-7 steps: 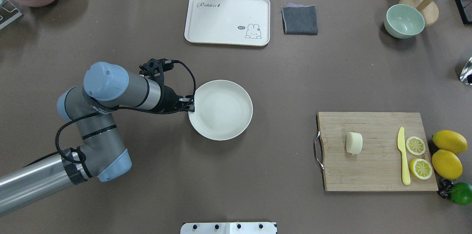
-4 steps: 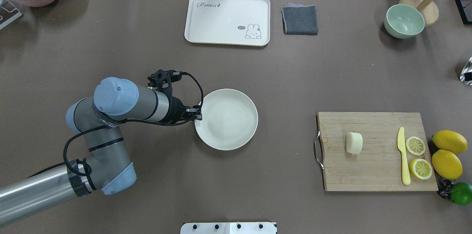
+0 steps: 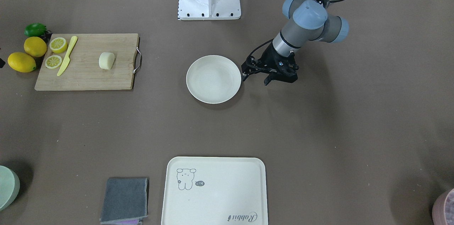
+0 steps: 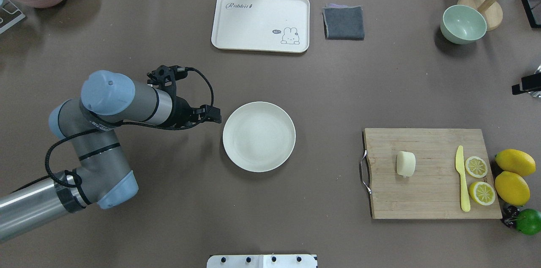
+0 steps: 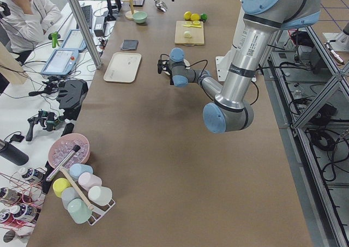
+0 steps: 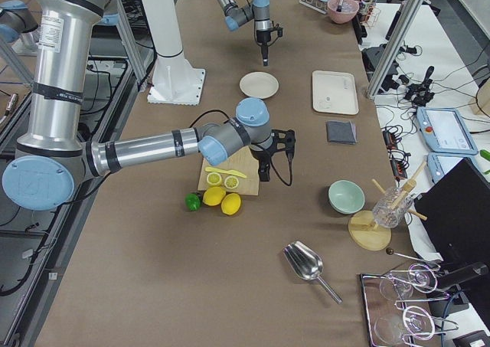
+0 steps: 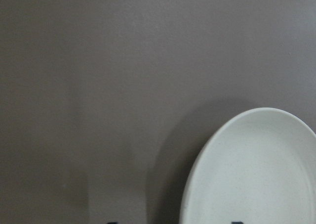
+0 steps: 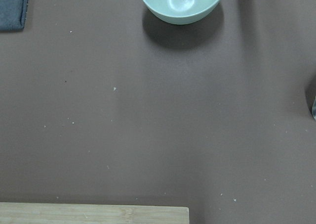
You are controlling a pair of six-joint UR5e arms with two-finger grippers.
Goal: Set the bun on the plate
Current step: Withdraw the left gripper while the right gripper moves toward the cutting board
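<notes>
Resting on the cutting board near the worktop's right edge, the bun is not yet grasped. The plate lies bare at the worktop's centre. The left end effector hangs just beside its rim, fingers wide, holding nothing. The right end effector is near the board; it is wide open. Remaining: 1 pick, 1 transfer, 1 release.

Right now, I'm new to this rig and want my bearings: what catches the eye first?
An empty off-white plate sits mid-table, with the left arm beside it, jaws open. The pale bun lies on the wooden cutting board at the robot's right.
</notes>
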